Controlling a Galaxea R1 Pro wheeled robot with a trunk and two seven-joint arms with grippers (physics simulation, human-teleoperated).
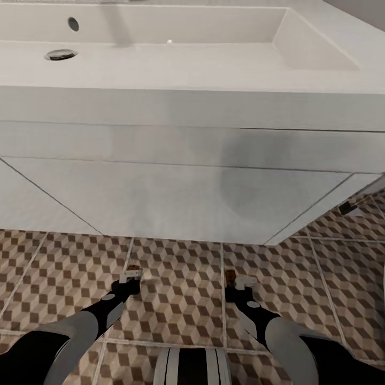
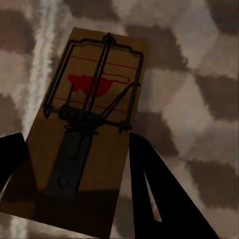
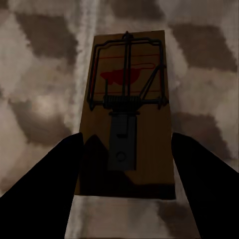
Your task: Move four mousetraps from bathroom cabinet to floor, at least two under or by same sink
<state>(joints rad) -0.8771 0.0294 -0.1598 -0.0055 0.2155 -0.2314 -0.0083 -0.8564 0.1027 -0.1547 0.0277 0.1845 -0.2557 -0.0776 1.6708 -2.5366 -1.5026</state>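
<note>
Below the white rectangular bathroom sink (image 1: 176, 32), each gripper grasps a mousetrap. Left gripper (image 2: 74, 191) clamps a brown wooden wire-sprung mousetrap (image 2: 89, 129); right gripper (image 3: 127, 172) pinches another mousetrap (image 3: 128, 114) above the cube-patterned tile floor (image 1: 176, 299).

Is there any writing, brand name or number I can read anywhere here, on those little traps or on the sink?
No readable text anywhere.
Left mousetrap: a red mouse-shaped print and thin red lines, no letters.
Right mousetrap: the same red print, no letters.
Sink and floor tiles: no words, labels or numbers.
</note>
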